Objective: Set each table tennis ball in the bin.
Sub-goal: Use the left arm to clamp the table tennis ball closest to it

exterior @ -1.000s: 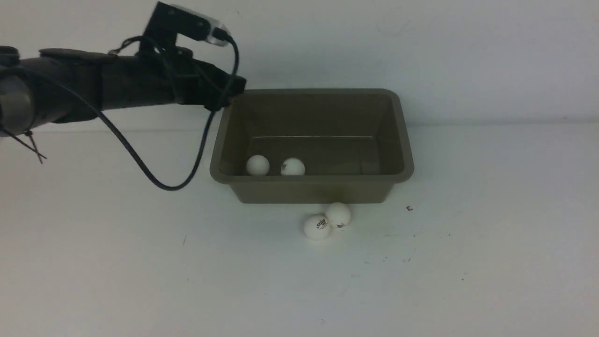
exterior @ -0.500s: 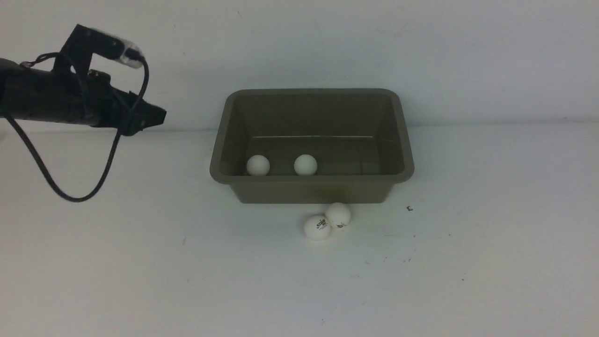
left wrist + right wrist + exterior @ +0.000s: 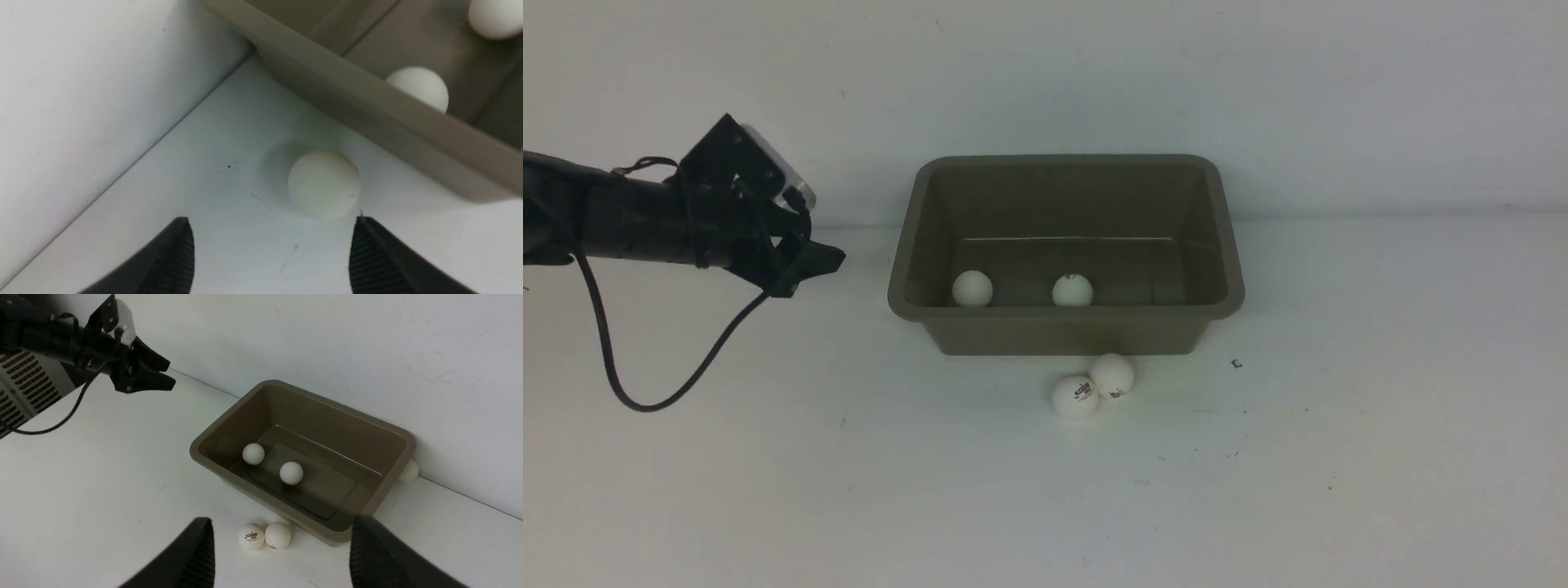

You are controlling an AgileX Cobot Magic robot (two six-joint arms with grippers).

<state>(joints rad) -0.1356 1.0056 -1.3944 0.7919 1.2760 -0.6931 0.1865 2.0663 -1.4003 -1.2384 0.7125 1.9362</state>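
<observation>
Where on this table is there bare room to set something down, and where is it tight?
Bare: the table nearer than the two loose balls, and right of the bin. Tight: just before the bin, where those balls sit, and its left, where the left gripper hovers open.

My front camera looks forward and a little down over the table point(image 3: 768, 490), at middle distance from the bin point(image 3: 1066, 336). The left wrist camera sits close and low by one bin wall. The right wrist camera looks down from farther off, sharing the whole bin with the front.
</observation>
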